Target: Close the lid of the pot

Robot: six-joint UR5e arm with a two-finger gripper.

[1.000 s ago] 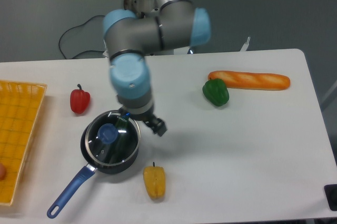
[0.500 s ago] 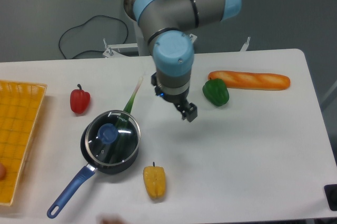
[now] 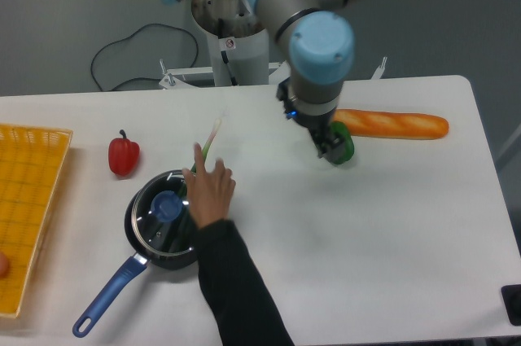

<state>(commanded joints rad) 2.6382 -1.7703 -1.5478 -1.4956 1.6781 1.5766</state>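
The table (image 3: 391,232) is seen bearing all items. The robot arm (image 3: 321,45) is extended over the far side, its gripper (image 3: 334,144) held above the green pepper (image 3: 343,147); whether its fingers are spread or closed cannot be told. A person's hand (image 3: 207,191) is laid over the right edge of the pot (image 3: 159,236), on which the pot lid (image 3: 165,220) is seated. A baguette (image 3: 391,124) is placed right of the gripper; a yellow basket (image 3: 28,199) is at the left edge; a red pepper (image 3: 123,155) is near it.
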